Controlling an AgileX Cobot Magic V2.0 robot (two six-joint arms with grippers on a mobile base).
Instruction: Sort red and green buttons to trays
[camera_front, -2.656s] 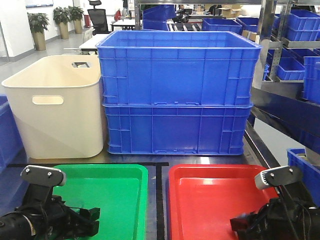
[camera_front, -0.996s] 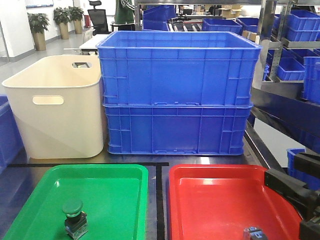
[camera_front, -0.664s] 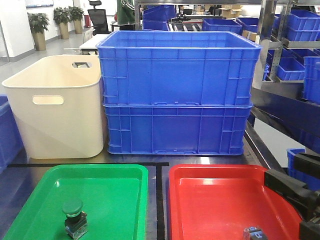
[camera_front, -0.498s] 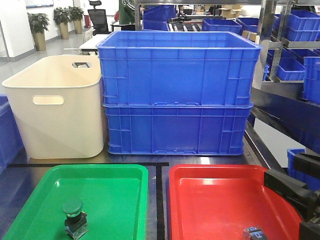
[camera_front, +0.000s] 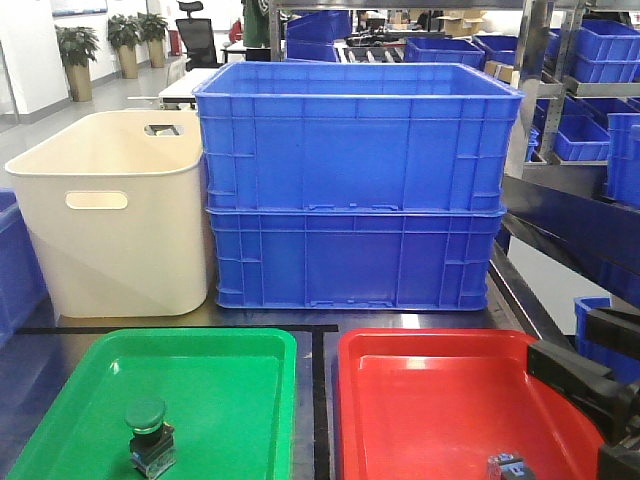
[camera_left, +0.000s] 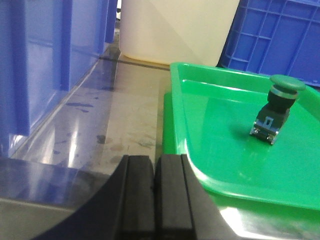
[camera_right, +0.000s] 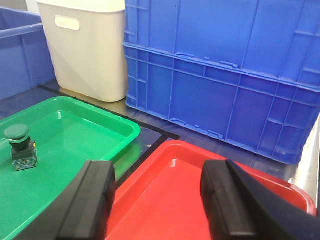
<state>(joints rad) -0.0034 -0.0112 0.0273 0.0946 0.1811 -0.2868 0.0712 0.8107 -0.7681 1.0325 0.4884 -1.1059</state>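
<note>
Green plastic marks the left-hand destination: the green tray (camera_front: 200, 400) lies on the tabletop (camera_left: 115, 125) just in front of the cream tub (camera_front: 120, 210), and the green button (camera_front: 150, 433) stands upright inside it, mushroom cap up, on its grey body, well inside the raised rim. That placement looks deliberate, since the cap colour matches the tray. Beside the green tray, across a strip of black tape, sits the red tray (camera_front: 450, 400), in front of the stacked blue crates (camera_front: 355, 180). Near the red tray's front edge a small grey body is just visible at the bottom of the front view; this is probably the red button (camera_front: 506, 467), though its cap is cut off, so its colour cannot be confirmed. Judged this way, both items appear sorted.

The left end effector (camera_left: 154, 195) hangs low over the tabletop just outside the green tray's near corner, its two black fingers pressed together with nothing between them. The right end effector (camera_right: 157, 200) hovers above the red tray, angled toward the crates, fingers spread wide apart and empty. In the front view only a dark part of the right arm shows at the red tray's right side.
</note>
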